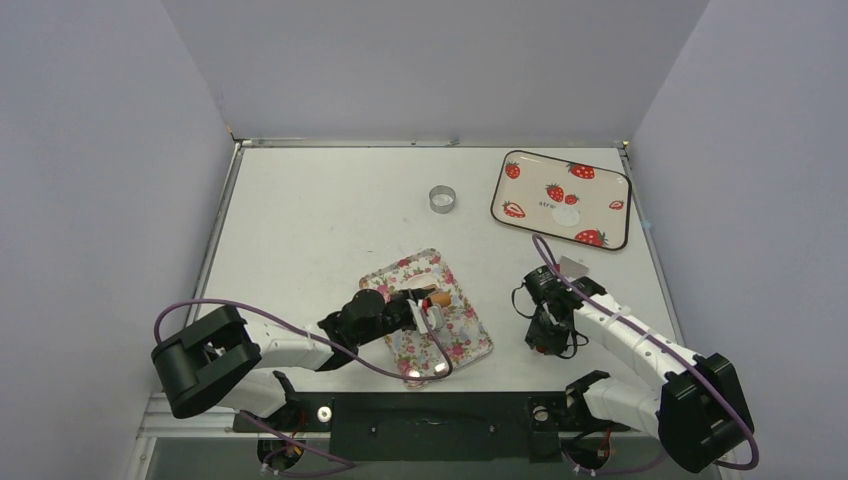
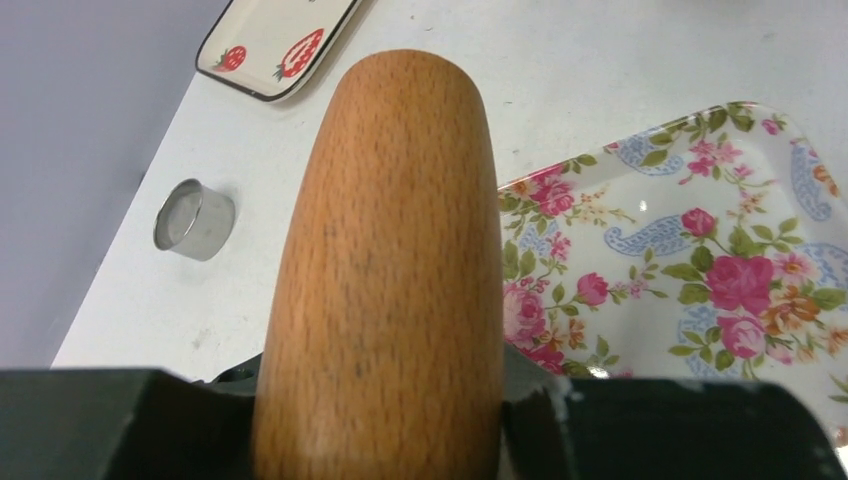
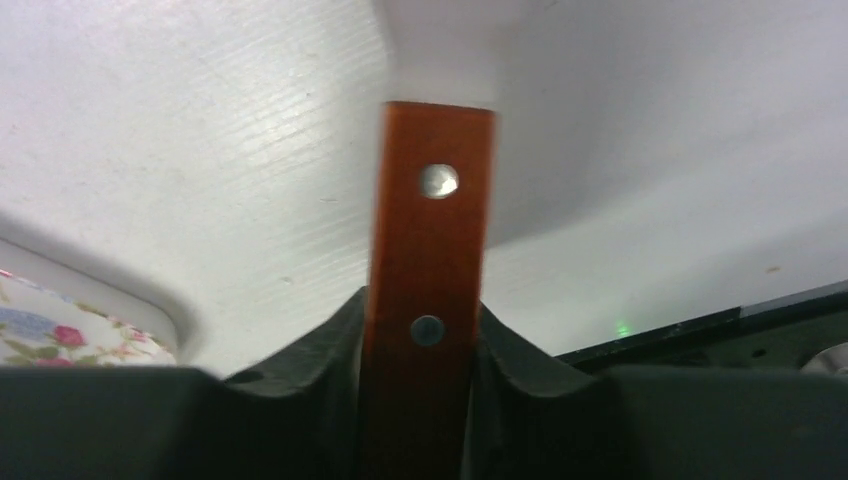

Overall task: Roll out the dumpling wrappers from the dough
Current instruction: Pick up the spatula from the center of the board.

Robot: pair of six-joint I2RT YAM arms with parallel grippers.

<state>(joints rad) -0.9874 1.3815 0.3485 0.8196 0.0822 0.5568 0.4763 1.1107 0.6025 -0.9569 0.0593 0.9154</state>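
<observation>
Jaws of the left gripper [image 1: 412,308] pinch the roller [image 2: 385,260] over the floral tray [image 1: 470,340]; the ring [image 1: 442,199] stands farther back on the table [image 1: 320,230]. Jaws of the right gripper [image 3: 425,340] clamp the spatula [image 3: 430,200] by its red handle. One wrapper [image 1: 567,215] lies on the strawberry tray [image 1: 520,190], far right

One camera looks down from high behind both arms, far off. The left claw [image 2: 385,400] carries one staring close along the wooden roller [image 2: 385,250] ahead, and the right claw [image 3: 425,345] another along a red handle [image 3: 430,240]. All three share the floral tray [image 1: 470,340].
</observation>
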